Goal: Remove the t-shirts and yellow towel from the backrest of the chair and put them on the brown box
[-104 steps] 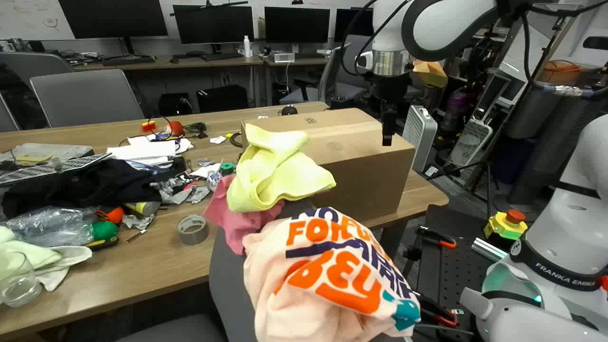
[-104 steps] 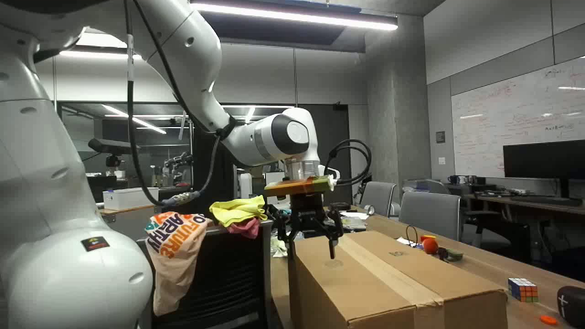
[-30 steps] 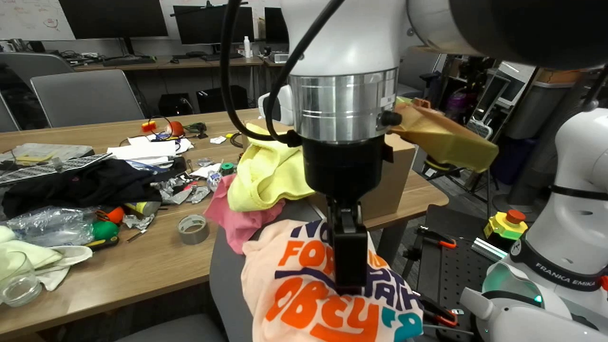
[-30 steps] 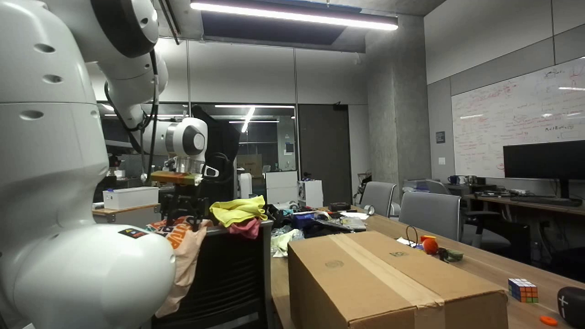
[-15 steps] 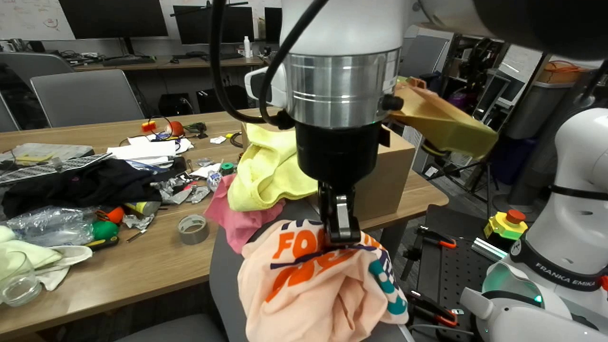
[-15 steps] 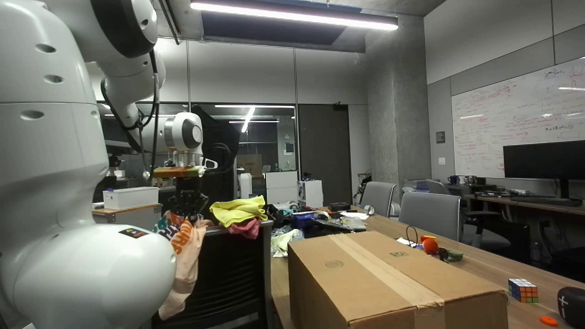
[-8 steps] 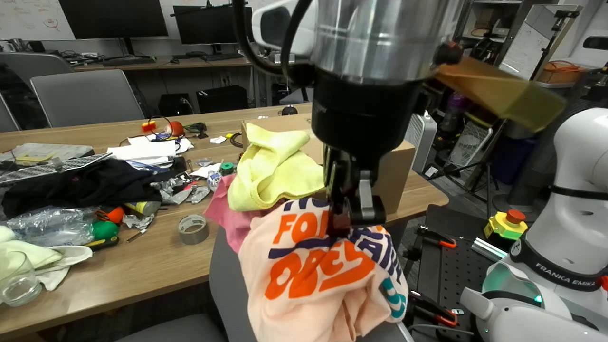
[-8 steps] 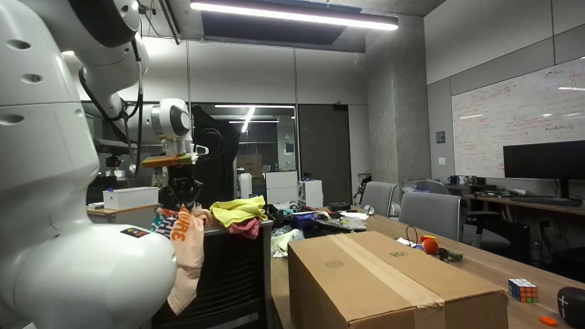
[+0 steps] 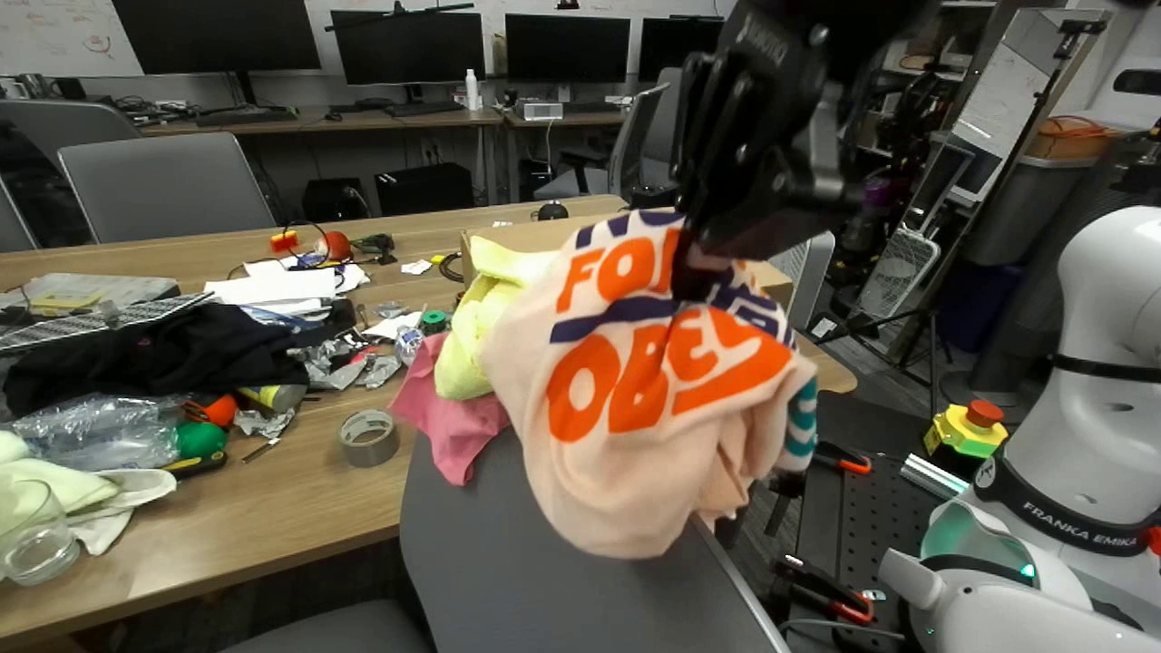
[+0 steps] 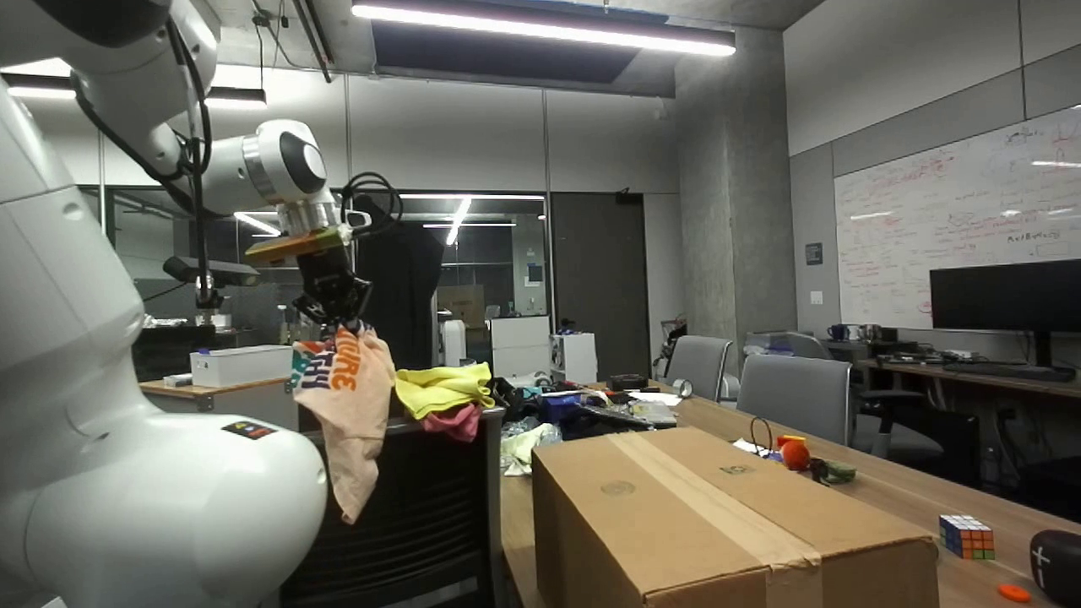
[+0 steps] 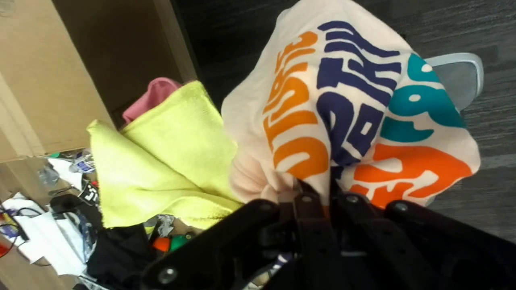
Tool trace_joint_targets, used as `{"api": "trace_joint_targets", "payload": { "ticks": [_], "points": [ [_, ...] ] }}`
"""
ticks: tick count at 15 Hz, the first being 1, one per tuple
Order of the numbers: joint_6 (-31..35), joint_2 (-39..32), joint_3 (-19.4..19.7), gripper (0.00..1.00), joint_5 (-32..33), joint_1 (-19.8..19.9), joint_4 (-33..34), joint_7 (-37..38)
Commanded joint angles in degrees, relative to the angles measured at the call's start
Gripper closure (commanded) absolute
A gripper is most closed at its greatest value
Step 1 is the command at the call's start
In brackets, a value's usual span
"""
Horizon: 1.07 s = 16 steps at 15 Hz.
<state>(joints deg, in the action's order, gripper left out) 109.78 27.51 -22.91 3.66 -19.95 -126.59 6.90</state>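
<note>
Hanging, long axis near vertical, tapering downward, peach t-shirt (image 10: 355, 414); gripper (image 11: 321, 189) pinching it

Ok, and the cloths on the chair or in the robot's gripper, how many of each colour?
Peach: 1, the shirt in the gripper
Yellow: 1, the towel on the chair
Pink: 1, the cloth partly under the towel
Total: 3

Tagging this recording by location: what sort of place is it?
Probably an office-like robotics lab: a whiteboard with writing, monitors on desks, and a Franka arm.
</note>
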Motion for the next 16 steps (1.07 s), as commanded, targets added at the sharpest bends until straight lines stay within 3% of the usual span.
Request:
{"api": "trace_joint_targets", "payload": {
  "ticks": [1,9,16],
  "points": [
    [-5.8,5.4,0.2,0.98,3.8,0.9,2.7,-0.1],
    [-15.9,10.5,2.5,0.98,9.6,3.9,9.3,-3.1],
    [-15.2,6.2,7.1,0.98,20.0,11.4,9.2,-3.0]
  ]
}}
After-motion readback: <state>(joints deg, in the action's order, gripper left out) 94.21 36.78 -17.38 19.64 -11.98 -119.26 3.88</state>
